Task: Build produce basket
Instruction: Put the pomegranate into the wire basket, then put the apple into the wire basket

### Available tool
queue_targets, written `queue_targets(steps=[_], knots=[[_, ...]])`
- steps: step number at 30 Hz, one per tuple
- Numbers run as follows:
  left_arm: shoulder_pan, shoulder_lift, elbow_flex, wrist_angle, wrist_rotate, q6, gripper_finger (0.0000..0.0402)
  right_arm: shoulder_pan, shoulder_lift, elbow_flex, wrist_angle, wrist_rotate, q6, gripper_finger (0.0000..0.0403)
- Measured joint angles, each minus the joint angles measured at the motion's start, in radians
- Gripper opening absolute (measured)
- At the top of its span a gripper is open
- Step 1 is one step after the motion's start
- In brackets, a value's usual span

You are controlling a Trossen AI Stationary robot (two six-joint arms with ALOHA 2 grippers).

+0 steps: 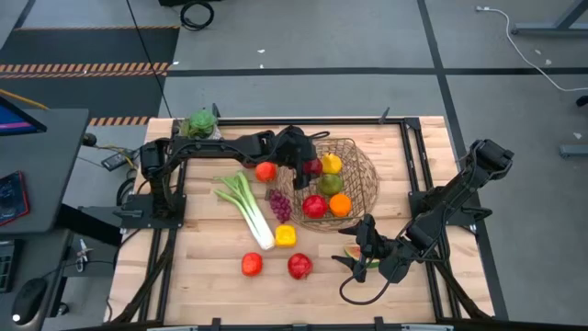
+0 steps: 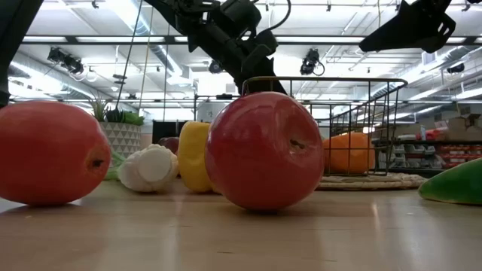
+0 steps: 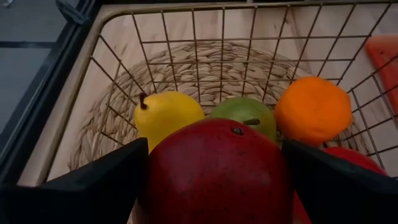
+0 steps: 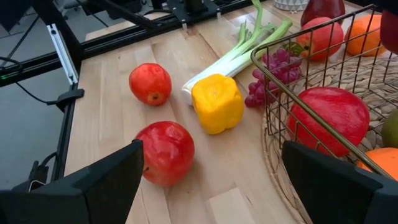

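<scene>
Two arms over the table. Left gripper (image 1: 308,168) at the far-left rim of the basket (image 1: 363,152), fingers spread wide around a dark red apple (image 3: 217,171), which is held above the yellow pear (image 3: 166,115), green apple (image 3: 245,115) and orange (image 3: 313,109) inside. Right gripper (image 1: 358,257) raised beside the watermelon slice (image 1: 353,251), fingers open, empty. Leek (image 1: 246,208), grapes (image 1: 279,204), yellow pepper (image 4: 216,103) and two red apples (image 4: 163,151) lie on the table left of the basket.

Grey floor (image 1: 303,41) surrounds the wooden table (image 1: 207,267); a dark desk (image 1: 41,170) sits at nine o'clock, striped tape (image 1: 87,67) at eleven.
</scene>
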Motion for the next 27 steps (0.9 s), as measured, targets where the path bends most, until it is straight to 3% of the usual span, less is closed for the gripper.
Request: queue_targets(steps=[9, 22, 27], knots=[[-0.003, 0.000, 0.000, -0.007, 0.001, 0.001, 0.0395, 0.000, 0.000, 0.000, 0.000, 0.001, -0.003, 0.0384], [-0.002, -0.046, 0.005, -0.028, 0.015, 0.053, 0.0399, 0.000, 0.000, 0.000, -0.005, 0.001, -0.005, 0.0384], [-0.002, -0.065, 0.004, -0.135, 0.015, 0.083, 0.0399, 0.000, 0.000, 0.000, -0.010, 0.001, -0.026, 0.0384]])
